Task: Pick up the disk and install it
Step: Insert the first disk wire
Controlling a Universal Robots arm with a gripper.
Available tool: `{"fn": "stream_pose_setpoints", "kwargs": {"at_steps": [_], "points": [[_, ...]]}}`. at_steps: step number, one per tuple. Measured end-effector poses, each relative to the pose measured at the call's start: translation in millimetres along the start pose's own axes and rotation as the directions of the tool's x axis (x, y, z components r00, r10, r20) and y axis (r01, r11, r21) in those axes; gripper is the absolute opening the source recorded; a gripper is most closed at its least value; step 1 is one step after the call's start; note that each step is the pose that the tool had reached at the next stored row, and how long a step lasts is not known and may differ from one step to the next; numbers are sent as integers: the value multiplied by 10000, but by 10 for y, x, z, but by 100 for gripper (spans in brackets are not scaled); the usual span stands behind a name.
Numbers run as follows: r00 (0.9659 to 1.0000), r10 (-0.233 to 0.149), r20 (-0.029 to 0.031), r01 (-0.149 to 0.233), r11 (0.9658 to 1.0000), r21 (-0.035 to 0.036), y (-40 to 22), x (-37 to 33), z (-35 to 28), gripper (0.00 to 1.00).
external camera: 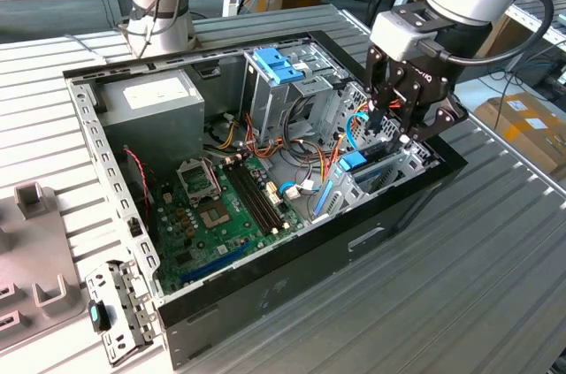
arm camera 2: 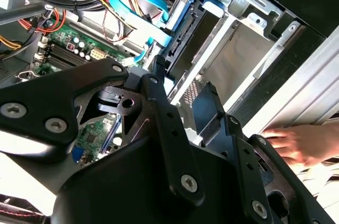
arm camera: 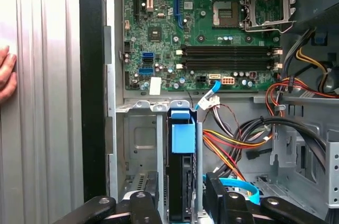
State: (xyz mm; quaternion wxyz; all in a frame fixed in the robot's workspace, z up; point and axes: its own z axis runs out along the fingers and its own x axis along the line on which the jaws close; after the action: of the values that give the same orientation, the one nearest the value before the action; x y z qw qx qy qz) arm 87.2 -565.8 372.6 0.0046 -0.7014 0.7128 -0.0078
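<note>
Installing looks to be the step in hand: the disk (arm camera: 180,152) stands on edge in the drive bay (arm camera: 139,139) at the exterior view's right, the gripper (arm camera: 183,195) straddles it, I cannot tell whether it grasps, and seating likely needs a square push.

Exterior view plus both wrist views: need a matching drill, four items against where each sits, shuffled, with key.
Items
1. silver-grey metal disk in a light-blue plastic carrier
2. person's hand
3. flat grey perforated metal bracket with a teal tab
4. grey box-shaped power supply

Places
A. on the ribbed metal table, just outside the black computer case, at the exterior view's lower left
B. inside the case, in its far corner at the exterior view's left
C. on edge in the metal drive bay inside the case
D. resting on the table beside the case's outer wall

Pairs: 1-C, 2-D, 3-A, 4-B
</note>
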Motion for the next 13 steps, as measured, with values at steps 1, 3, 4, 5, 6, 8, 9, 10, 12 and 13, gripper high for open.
{"fn": "stream_pose_setpoints", "kwargs": {"at_steps": [1,3,4,5,6,8,9,10,12,13], "points": [[10000,0,-15,0,10000,0,0,0,-4,49],[10000,0,-19,0,10000,1,0,-1,-5,49],[10000,1,-21,-1,10000,1,-2,-3,-6,49],[10000,0,-20,0,10000,1,-7,-5,-6,49],[10000,-1,-19,1,10000,1,-20,-6,-5,49],[10000,-10,-20,10,10000,1,-70,-9,-4,49],[10000,-15,-18,15,10000,1,-94,-13,-4,49],[10000,-27,-18,27,10000,1,-119,-18,-3,49],[10000,-34,-19,34,10000,1,-132,-31,-3,49],[10000,-33,-20,33,10000,1,-132,-40,-3,49]]}}
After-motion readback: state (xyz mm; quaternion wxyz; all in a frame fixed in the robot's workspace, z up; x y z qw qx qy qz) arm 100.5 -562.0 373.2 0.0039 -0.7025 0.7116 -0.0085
